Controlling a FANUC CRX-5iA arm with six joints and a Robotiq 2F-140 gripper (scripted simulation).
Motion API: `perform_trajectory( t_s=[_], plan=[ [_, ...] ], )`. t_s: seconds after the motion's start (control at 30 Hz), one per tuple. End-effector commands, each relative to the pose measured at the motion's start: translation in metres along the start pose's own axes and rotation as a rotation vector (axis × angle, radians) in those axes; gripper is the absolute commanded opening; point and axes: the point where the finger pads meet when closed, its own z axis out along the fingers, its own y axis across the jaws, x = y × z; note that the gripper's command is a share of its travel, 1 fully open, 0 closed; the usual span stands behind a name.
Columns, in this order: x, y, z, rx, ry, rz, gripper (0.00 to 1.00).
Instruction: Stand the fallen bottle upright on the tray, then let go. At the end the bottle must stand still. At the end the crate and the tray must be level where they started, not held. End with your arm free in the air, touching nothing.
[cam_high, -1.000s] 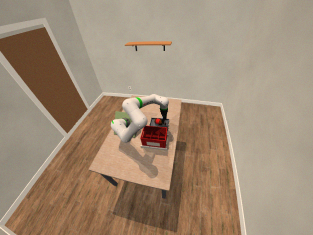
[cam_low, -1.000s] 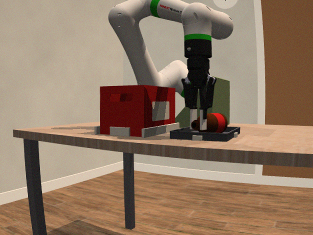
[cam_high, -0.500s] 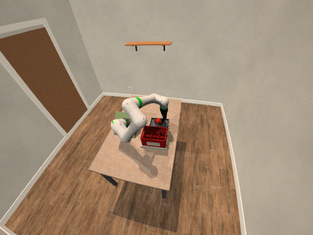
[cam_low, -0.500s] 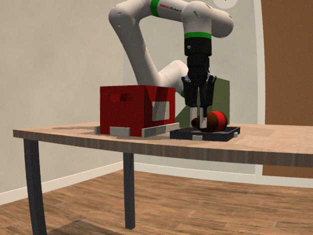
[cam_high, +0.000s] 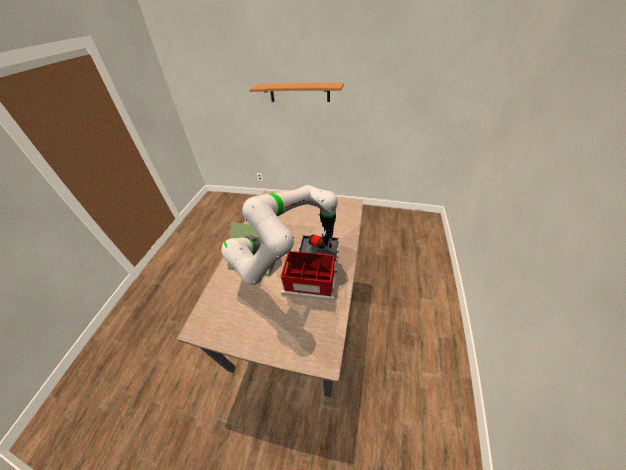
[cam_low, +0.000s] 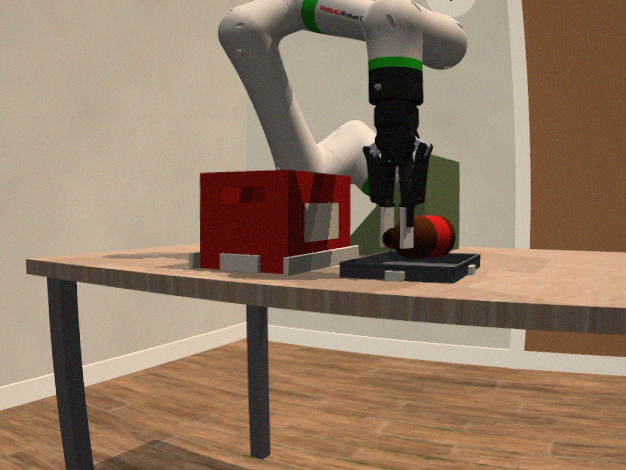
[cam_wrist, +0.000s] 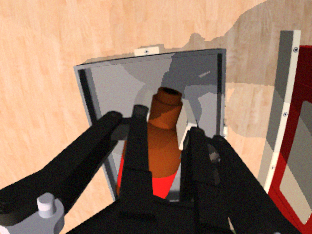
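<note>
Where the top view looks down on the room, the white arm reaches across the wooden table at the frame's centre, its gripper down over the dark tray just above the red crate in the picture. The bottle shows as a small red and brown spot over the tray; no writing can be read at this size. A wall shelf hangs in the upper middle of the frame.

From the exterior view, red lettering on the arm near the top edge reads "FANUC Robot", cut off by the wrist. The gripper points straight down, clenched on the bottle near its neck. The bottle is held on its side just above the tray, mouth toward the crate, its red label blank. A pale blank panel sits on the crate's side.

Seen from the wrist, the black fingers flank the bottle's brown neck over the grey tray floor. The crate's edge fills the right side.
</note>
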Motion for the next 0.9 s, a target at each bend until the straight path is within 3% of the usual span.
perform_trajectory(
  t_s=[0.0,0.87],
  plan=[
    [0.0,0.0,-0.003,0.0,0.0,0.0,0.0],
    [0.0,0.0,-0.04,0.0,0.0,0.0,0.0]
  ],
)
